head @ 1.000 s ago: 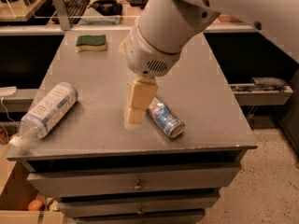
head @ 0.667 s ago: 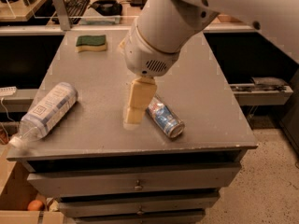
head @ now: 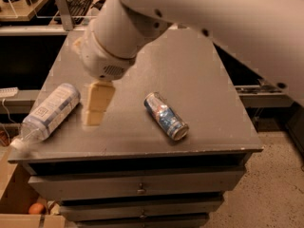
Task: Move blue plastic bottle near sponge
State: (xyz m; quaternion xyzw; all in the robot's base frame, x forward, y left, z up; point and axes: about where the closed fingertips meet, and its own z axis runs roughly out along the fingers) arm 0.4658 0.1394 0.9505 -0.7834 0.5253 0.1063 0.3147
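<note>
The blue plastic bottle [head: 50, 112] lies on its side at the front left of the grey cabinet top [head: 209, 94], its white cap poking over the left front corner. My gripper [head: 95, 107] hangs from the large white arm [head: 118, 32], just to the right of the bottle and a little above the surface, not touching it. The sponge is hidden behind the arm.
A blue-silver metal can [head: 166, 116] lies on its side right of the gripper, near the front edge. Drawers [head: 140, 186] run below the top. A desk with a keyboard [head: 78, 1] stands behind. A cardboard box [head: 12, 194] sits on the floor at left.
The arm and gripper have moved left, from beside the can to next to the bottle. The arm now covers the sponge. The bottle and the can have not moved.
</note>
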